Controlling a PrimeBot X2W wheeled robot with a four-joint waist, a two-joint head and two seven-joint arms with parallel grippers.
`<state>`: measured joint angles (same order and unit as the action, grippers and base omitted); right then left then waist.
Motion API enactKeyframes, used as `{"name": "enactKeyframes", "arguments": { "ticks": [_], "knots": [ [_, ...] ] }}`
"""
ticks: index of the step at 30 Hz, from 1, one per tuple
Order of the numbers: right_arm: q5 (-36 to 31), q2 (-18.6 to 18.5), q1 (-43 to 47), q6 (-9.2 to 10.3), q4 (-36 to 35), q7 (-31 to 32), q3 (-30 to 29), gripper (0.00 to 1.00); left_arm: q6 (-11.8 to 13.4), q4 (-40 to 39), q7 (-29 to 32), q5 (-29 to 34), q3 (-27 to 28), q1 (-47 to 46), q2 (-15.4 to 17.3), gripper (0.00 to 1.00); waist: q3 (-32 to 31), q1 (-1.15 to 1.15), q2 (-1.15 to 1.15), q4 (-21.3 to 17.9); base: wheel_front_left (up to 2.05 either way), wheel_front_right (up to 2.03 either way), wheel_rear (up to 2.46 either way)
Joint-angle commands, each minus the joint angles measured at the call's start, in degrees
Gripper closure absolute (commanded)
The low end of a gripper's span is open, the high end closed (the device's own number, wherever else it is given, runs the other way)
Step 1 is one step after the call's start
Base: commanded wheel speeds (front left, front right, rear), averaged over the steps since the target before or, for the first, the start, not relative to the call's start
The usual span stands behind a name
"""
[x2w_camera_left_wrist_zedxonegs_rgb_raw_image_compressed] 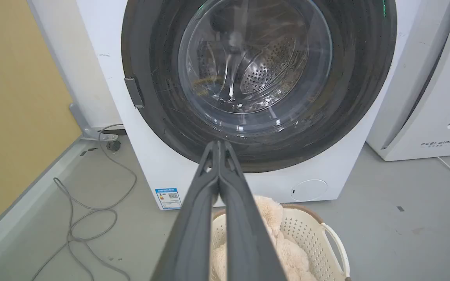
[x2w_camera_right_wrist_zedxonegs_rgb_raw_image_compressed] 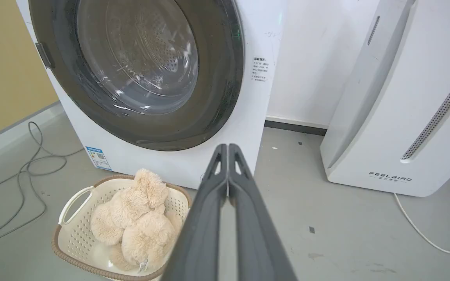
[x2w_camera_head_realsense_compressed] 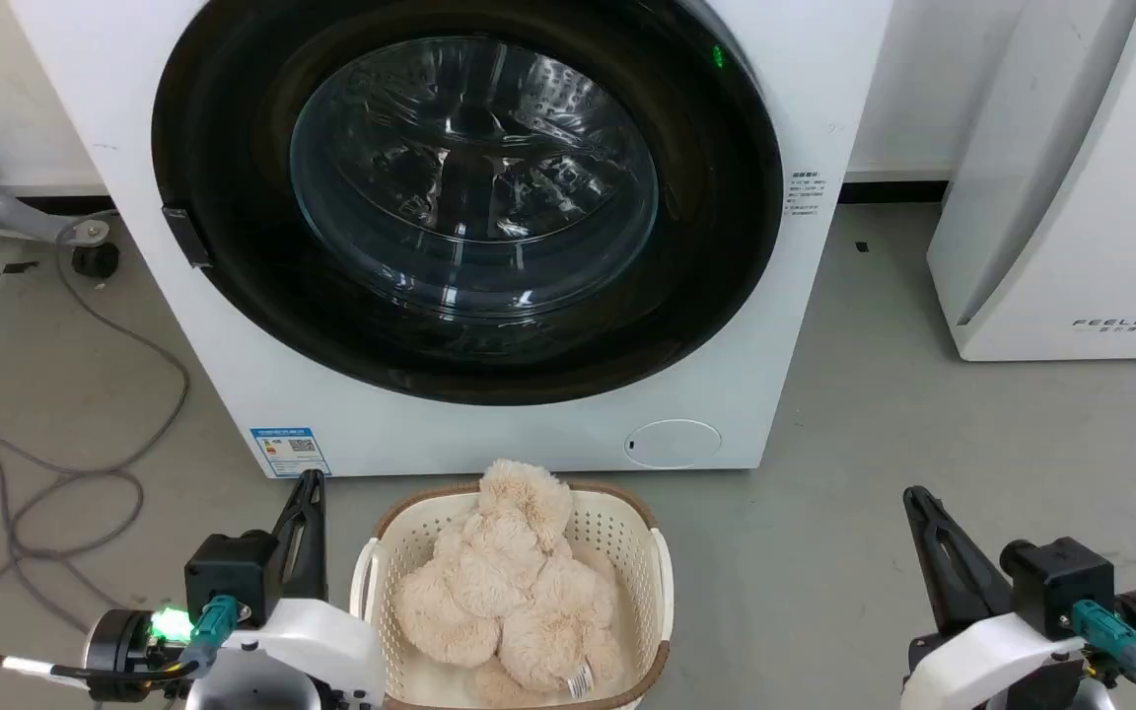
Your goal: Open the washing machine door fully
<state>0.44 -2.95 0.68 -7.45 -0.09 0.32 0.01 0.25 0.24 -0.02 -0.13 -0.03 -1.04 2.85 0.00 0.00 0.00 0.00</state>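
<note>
Floor (x2w_camera_head_realsense_compressed: pixel 874 493) with washing machine (x2w_camera_head_realsense_compressed: pixel 489 439), basket (x2w_camera_head_realsense_compressed: pixel 664 577), cables (x2w_camera_head_realsense_compressed: pixel 65 474)

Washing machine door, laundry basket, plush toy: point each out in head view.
washing machine door (x2w_camera_head_realsense_compressed: pixel 474 177), head view, centre of glass bowl.
laundry basket (x2w_camera_head_realsense_compressed: pixel 612 532), head view, perforated right wall.
plush toy (x2w_camera_head_realsense_compressed: pixel 509 582), head view, middle of furry body.

Washing machine door (x2w_camera_head_realsense_compressed: pixel 474 187): glossy black front ring around a clear, smooth glass bowl that catches reflections. Washing machine (x2w_camera_head_realsense_compressed: pixel 489 439): smooth white casing with a slight sheen; drum (x2w_camera_left_wrist_zedxonegs_rgb_raw_image_compressed: pixel 266 70) behind the glass is bright perforated metal. Basket (x2w_camera_head_realsense_compressed: pixel 632 537): cream perforated plastic with a brown, woven-looking rim. Plush toy (x2w_camera_head_realsense_compressed: pixel 514 582): long, fluffy beige pile. Floor (x2w_camera_head_realsense_compressed: pixel 874 424): matt grey, lightly scuffed. My left gripper (x2w_camera_left_wrist_zedxonegs_rgb_raw_image_compressed: pixel 219 145) and my right gripper (x2w_camera_right_wrist_zedxonegs_rgb_raw_image_compressed: pixel 228 146) — matt dark-grey, plastic-looking fingers.
</note>
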Motion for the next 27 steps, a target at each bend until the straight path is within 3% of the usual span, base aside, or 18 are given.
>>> {"name": "enactKeyframes", "arguments": {
  "ticks": [1, 27],
  "knots": [
    [-0.4, 0.1, -0.7, -0.03, 0.1, -0.3, 0.0, 1.0, -0.2, -0.2, 0.0, 0.1, 0.0, 1.0, 0.0, 1.0, 0.0, 0.0, 0.0, 0.0, 0.0, 0.0, 0.0],
    [-0.4, 0.1, -0.7, -0.03, 0.1, -0.3, 0.0, 1.0, -0.2, -0.2, 0.0, 0.1, 0.0, 1.0, 0.0, 1.0, 0.0, 0.0, 0.0, 0.0, 0.0, 0.0, 0.0]
  ]
}}
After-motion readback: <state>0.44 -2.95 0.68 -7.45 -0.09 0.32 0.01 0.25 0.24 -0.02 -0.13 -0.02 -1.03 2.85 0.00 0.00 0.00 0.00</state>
